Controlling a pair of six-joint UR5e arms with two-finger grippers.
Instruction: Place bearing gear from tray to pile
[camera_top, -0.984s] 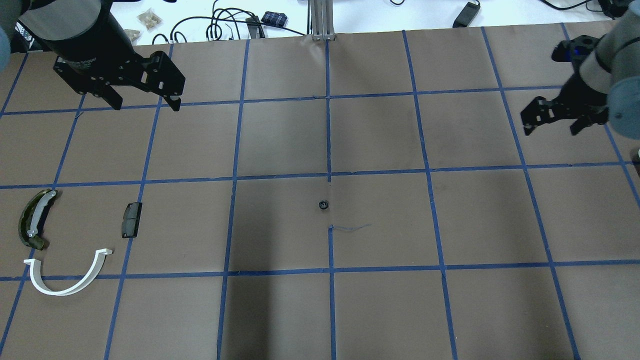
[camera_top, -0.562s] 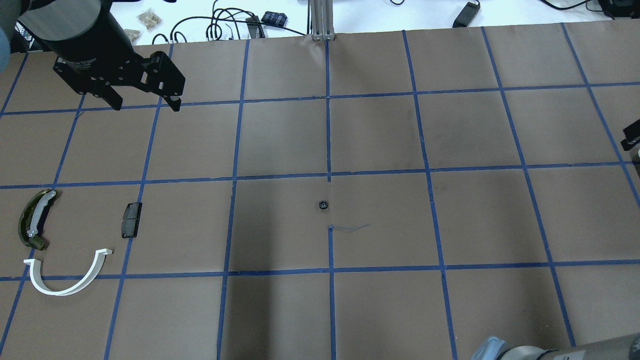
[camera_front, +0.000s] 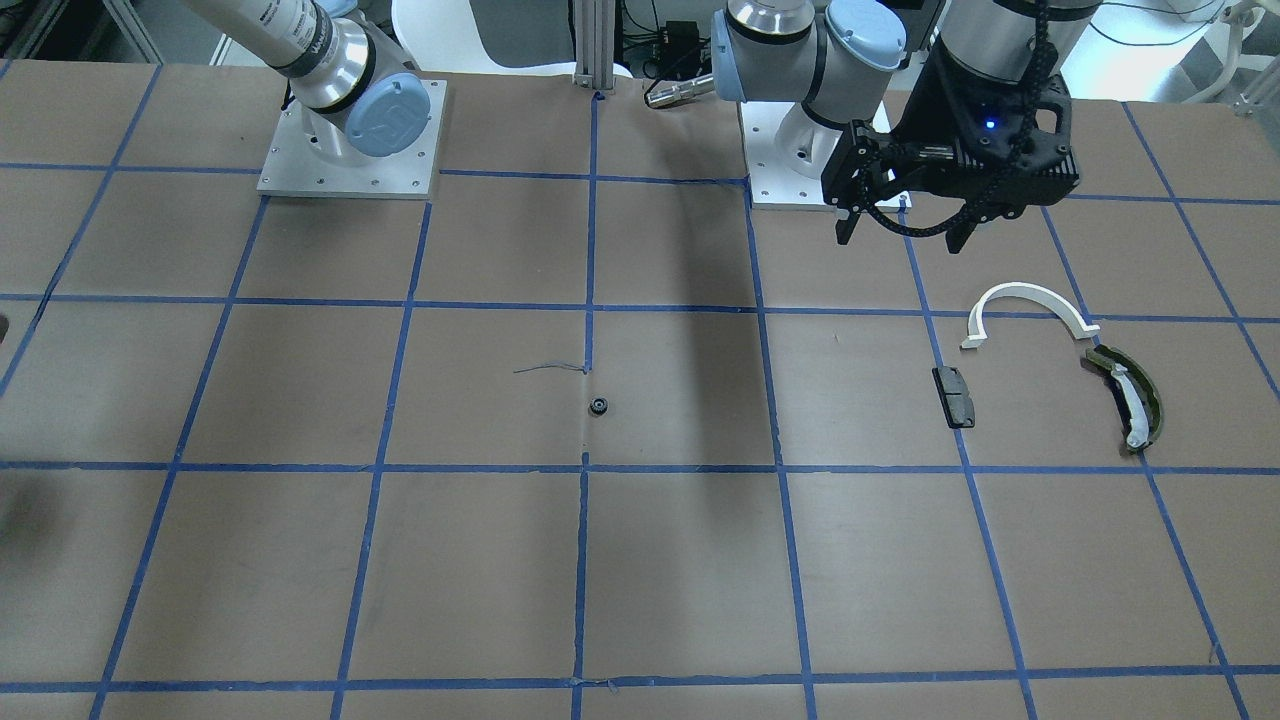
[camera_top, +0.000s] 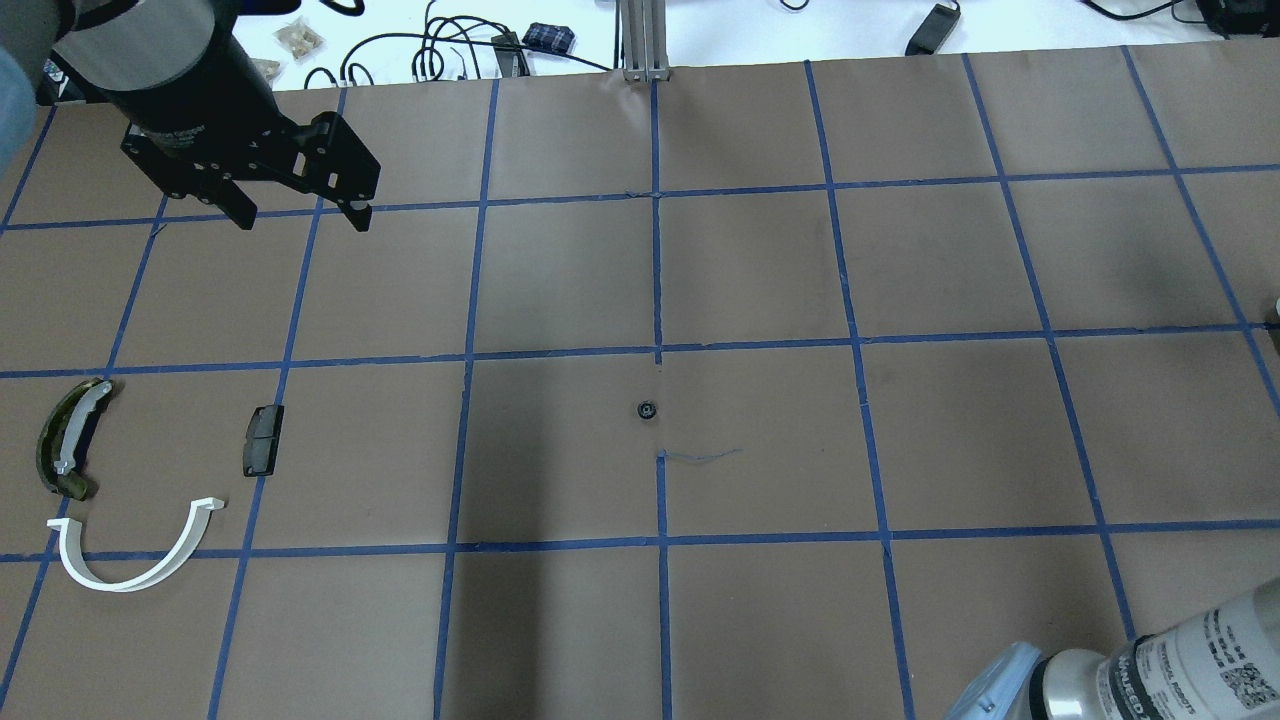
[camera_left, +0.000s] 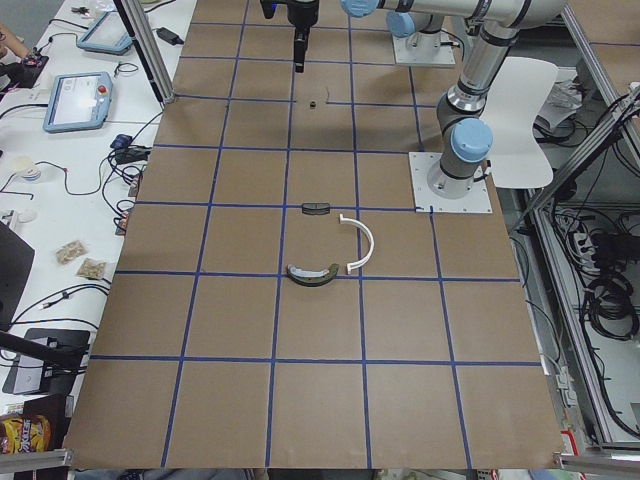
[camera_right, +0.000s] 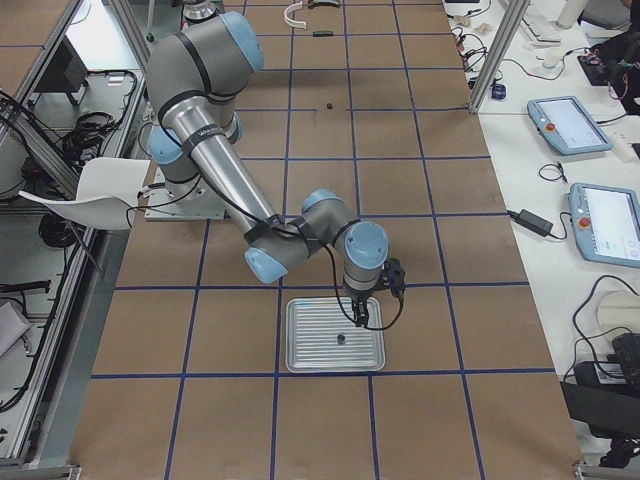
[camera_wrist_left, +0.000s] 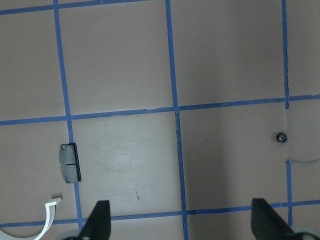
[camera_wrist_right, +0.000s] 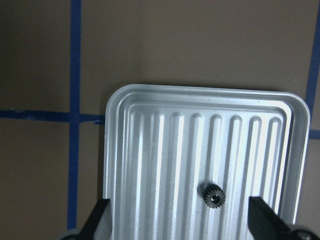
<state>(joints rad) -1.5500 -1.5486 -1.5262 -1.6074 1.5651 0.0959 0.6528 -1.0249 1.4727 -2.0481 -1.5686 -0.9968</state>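
Note:
A small black gear (camera_wrist_right: 214, 195) lies in a ribbed metal tray (camera_wrist_right: 150, 105); both also show in the exterior right view, gear (camera_right: 342, 338) in tray (camera_right: 310, 360). My right gripper (camera_wrist_right: 181, 222) is open just above the tray, its fingers either side of the gear. The pile is a white half-ring (camera_top: 125, 585), a dark block (camera_top: 263, 439) and an olive curved piece (camera_top: 65, 438) at the table's left. My left gripper (camera_top: 300, 220) is open and empty, high and beyond the pile. A second small gear (camera_top: 647, 409) lies at the table's centre.
The right arm's elbow (camera_top: 1150, 670) fills the overhead view's lower right corner. Cables and small bags (camera_top: 300, 38) lie past the far edge. Both arm bases (camera_front: 350, 140) stand at the robot's side. The tray sits near the table's right end, out of the overhead view.
My right arm has swung away from the far right of the overhead view and out of it; only its elbow shows now. My left gripper has shifted slightly right and down.

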